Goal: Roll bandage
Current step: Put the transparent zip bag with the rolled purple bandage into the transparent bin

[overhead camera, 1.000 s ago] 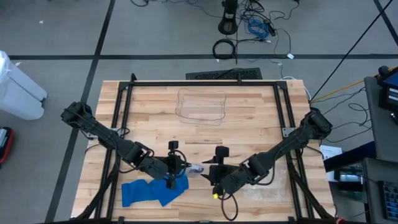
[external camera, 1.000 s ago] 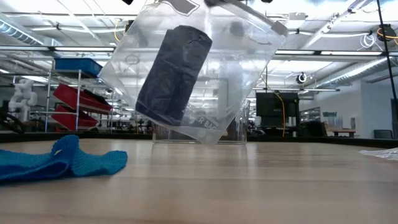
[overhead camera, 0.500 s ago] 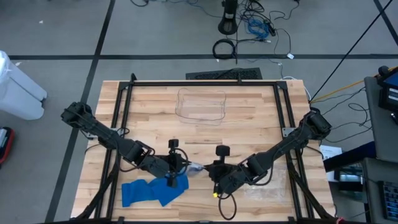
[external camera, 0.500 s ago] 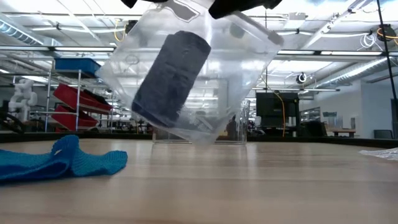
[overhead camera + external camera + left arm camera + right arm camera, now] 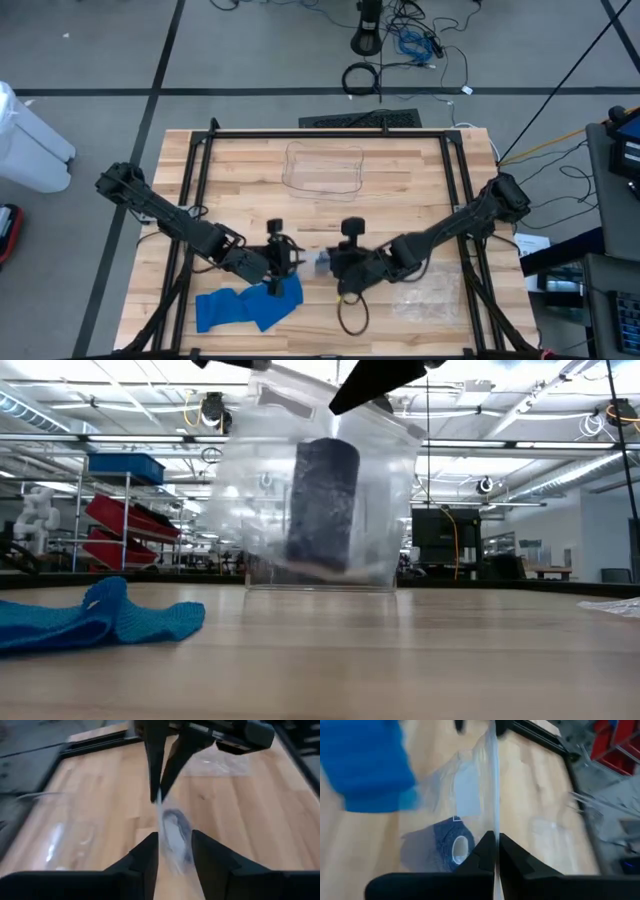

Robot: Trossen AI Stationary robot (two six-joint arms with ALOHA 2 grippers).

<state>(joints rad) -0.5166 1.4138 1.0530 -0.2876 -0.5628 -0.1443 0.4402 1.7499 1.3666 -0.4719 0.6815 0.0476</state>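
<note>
A clear plastic bag (image 5: 320,490) with a dark rolled bandage (image 5: 322,505) inside hangs above the table's near middle. My right gripper (image 5: 495,845) is shut on the bag's top edge. From the left, my left gripper (image 5: 175,850) stands open, one finger on each side of the bag's upper part. In the high view the two grippers meet at the bag (image 5: 318,263), the left gripper (image 5: 292,262) on its left and the right gripper (image 5: 328,265) on its right. My right gripper pinches the bag's top edge (image 5: 493,827) between its two shut fingers, slanting down from the table's right. The bag hangs upright below the fingers, clear of the table, with the bandage (image 5: 452,845) low inside it. My left gripper: I cannot tell whether its open fingers (image 5: 150,857) touch the bag.
A crumpled blue cloth (image 5: 245,305) lies on the table at the near left, below the left gripper. A clear container (image 5: 323,168) stands at the far middle. Another clear plastic bag (image 5: 425,295) lies flat at the near right. A black frame (image 5: 330,133) runs round the table.
My right gripper has moved toward the table's far side, rolled, and taken hold of the bag's top edge. The bag, tilted a second ago with its lower end swung left, now hangs upright with the bandage standing on end.
</note>
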